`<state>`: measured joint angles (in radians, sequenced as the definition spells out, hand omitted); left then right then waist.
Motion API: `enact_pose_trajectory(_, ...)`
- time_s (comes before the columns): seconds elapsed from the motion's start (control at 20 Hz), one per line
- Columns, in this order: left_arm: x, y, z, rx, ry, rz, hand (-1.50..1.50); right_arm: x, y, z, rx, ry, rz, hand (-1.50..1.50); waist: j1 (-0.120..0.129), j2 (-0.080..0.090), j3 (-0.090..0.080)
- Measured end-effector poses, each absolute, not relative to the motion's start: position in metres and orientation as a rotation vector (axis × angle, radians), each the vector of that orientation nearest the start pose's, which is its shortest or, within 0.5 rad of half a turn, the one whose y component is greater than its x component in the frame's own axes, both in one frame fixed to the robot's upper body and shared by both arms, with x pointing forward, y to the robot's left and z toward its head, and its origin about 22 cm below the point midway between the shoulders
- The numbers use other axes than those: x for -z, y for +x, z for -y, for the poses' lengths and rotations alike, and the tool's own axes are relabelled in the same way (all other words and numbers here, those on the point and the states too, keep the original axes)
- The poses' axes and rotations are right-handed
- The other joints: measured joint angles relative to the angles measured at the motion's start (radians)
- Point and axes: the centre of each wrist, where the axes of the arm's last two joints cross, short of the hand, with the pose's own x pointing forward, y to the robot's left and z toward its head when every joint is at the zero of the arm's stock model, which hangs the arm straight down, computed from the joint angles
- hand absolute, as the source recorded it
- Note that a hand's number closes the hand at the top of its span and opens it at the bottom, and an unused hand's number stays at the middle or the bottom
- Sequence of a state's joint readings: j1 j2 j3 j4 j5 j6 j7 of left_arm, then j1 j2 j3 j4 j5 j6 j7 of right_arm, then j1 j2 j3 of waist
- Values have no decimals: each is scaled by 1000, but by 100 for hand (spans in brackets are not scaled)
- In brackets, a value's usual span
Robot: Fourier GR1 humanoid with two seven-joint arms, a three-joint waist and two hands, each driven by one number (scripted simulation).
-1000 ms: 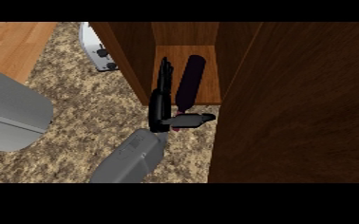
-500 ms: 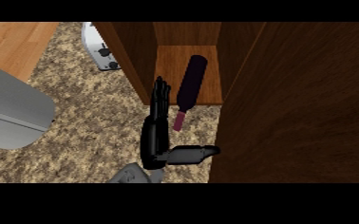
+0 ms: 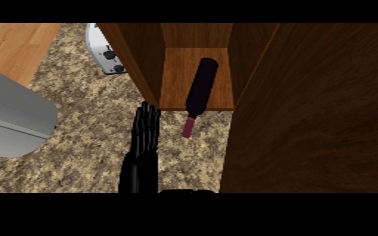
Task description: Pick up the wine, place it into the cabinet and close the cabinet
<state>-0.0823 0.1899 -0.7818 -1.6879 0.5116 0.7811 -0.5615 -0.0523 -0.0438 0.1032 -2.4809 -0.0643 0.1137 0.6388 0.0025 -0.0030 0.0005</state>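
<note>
Fingers (image 3: 148, 120) of the left hand (image 3: 140, 162) stand straight and together, clear of everything and holding nothing. A second ago they were up at the cabinet mouth alongside the bottle, and they have since slid back down the bench (image 3: 81, 130). The wine (image 3: 201, 82) has been let go. It lies on its side just right of the fingertips and beyond them, dark body on the floor of the cabinet (image 3: 173, 80), reddish neck poking out past the front edge over the bench, apart from the hand. That looks like the placing step all but done. The jutting neck may yet foul the door, and a nudge further in could be needed. Well to the right of the fingers, the cabinet door (image 3: 310, 110) hangs wide open, so the closing is not yet done. Up and to the left of the fingertips, outside the cabinet wall, sits a pale toaster (image 3: 103, 55). No right hand shows.
</note>
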Motion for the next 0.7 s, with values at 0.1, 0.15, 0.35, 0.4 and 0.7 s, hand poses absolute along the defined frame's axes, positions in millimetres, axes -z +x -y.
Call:
enact_pose_trajectory(0.1, -24, 171, -103, -213, -213, 1909, -150, -196, 151, 209, -271, 181, 1870, 150, 1, 0, 0)
enact_pose_trajectory(0.15, -27, 172, -109, -205, -220, 1911, -150, -195, 150, 208, -283, 192, 1858, 150, 0, 0, 0)
enact_pose_trajectory(0.35, -30, 159, -133, -162, -261, 1910, -150, -192, 152, 207, -339, 223, 1825, 150, 1, 1, 0)
enact_pose_trajectory(0.4, -29, 154, -138, -153, -264, 1907, -150, -190, 150, 206, -355, 236, 1815, 150, 0, 0, 0)
enact_pose_trajectory(0.7, -40, 145, -171, -113, -295, 1913, -150, -189, 147, 202, -431, 270, 1785, 150, -1, 1, 0)
